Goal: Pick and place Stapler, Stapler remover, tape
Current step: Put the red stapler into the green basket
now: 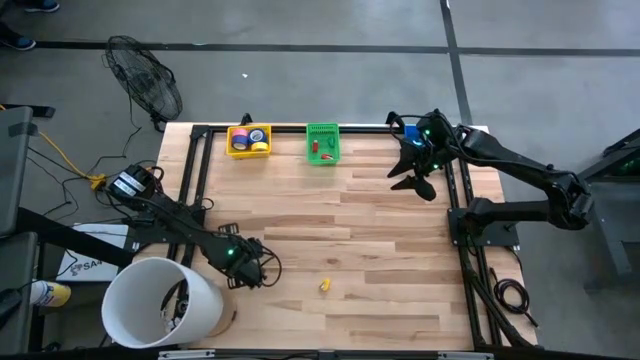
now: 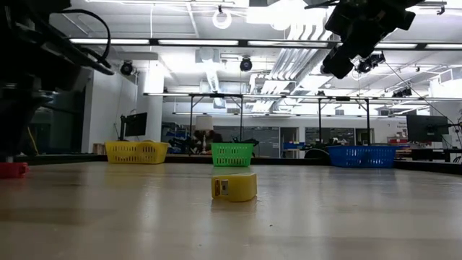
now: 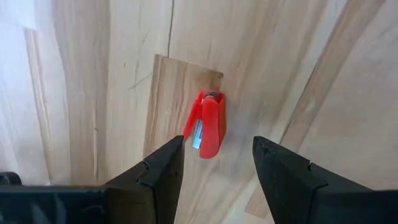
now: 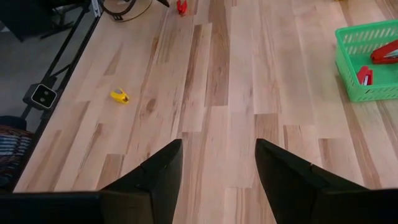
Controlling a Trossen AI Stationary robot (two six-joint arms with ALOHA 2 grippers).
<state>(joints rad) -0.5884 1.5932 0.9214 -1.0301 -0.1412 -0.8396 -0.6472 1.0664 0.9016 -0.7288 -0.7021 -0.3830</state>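
Left wrist view shows the red stapler remover (image 3: 208, 125) beyond the spread left claw (image 3: 217, 163); spread right claw (image 4: 219, 163) over bare surface (image 4: 236, 93).

Beside my pale wooden plank table (image 1: 330, 230) a white plastic bucket (image 1: 160, 303) sits at the near left corner, a black wire floor fan (image 1: 145, 78) stands on the grey floor beyond, and a yellow cable (image 1: 62, 152) trails nearby
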